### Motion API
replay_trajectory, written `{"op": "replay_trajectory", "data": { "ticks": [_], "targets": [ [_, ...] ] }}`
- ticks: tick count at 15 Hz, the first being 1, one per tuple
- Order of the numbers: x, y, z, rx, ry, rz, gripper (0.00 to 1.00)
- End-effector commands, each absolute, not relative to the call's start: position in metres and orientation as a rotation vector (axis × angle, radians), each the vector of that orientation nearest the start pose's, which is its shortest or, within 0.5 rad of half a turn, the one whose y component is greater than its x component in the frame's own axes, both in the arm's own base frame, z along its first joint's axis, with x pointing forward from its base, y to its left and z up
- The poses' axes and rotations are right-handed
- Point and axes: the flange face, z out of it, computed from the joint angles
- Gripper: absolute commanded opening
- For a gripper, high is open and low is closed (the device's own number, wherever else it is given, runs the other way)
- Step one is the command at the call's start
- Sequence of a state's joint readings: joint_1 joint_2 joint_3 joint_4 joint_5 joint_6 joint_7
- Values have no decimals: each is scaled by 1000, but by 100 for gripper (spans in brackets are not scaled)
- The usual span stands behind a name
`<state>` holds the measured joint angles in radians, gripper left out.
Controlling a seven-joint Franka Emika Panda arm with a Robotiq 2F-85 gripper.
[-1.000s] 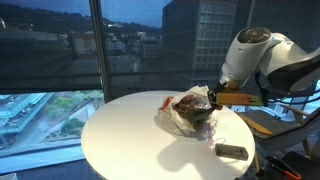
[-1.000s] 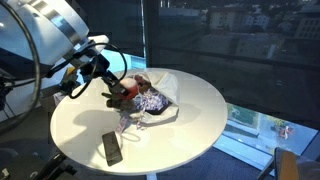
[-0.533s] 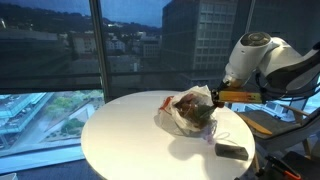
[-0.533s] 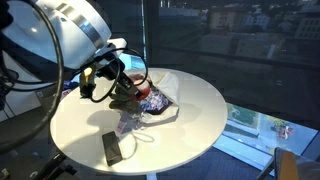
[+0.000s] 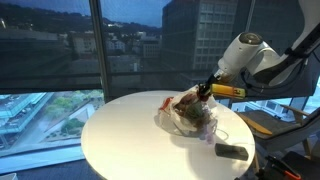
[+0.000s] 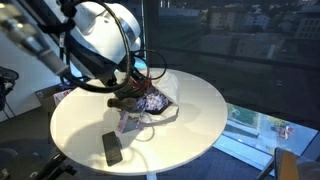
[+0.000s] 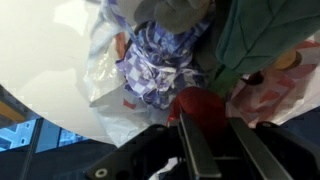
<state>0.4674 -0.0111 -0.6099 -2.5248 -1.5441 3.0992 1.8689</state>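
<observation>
The tool (image 7: 212, 125) is clenching on a red item (image 7: 200, 108) at the mouth of the plastic bag (image 5: 187, 115), which is lying crumpled near the middle of the round white bench (image 5: 120, 140). So the grasp is looking made, and the lifting is too: the red item is held up above the bag's contents, with a blue-patterned cloth (image 7: 155, 65) and a green cloth (image 7: 262, 40) bunching below it inside the bag. In one exterior view the arm is leaning over the bag and covering the fingertips, so only the other one and the wrist view are showing the grip. What the red item is, I cannot tell, nor whether the fingers are also pinching the bag's film. The wrist view is cutting off most of the bag. A dark flat object (image 6: 112, 148) is lying on the bench, apart from it.
</observation>
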Motion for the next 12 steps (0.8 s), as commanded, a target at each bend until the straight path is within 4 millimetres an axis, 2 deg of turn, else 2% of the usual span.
{"op": "replay_trajectory", "data": {
  "ticks": [1,3,6,9,12],
  "targets": [
    [477,17,283,-2827,666,-901,9],
    [485,23,274,-2793,632,-856,9],
    [490,36,249,-2810,591,-793,8],
    [498,31,218,-2891,661,-767,8],
    [512,21,215,-3001,713,-847,8]
  ]
}}
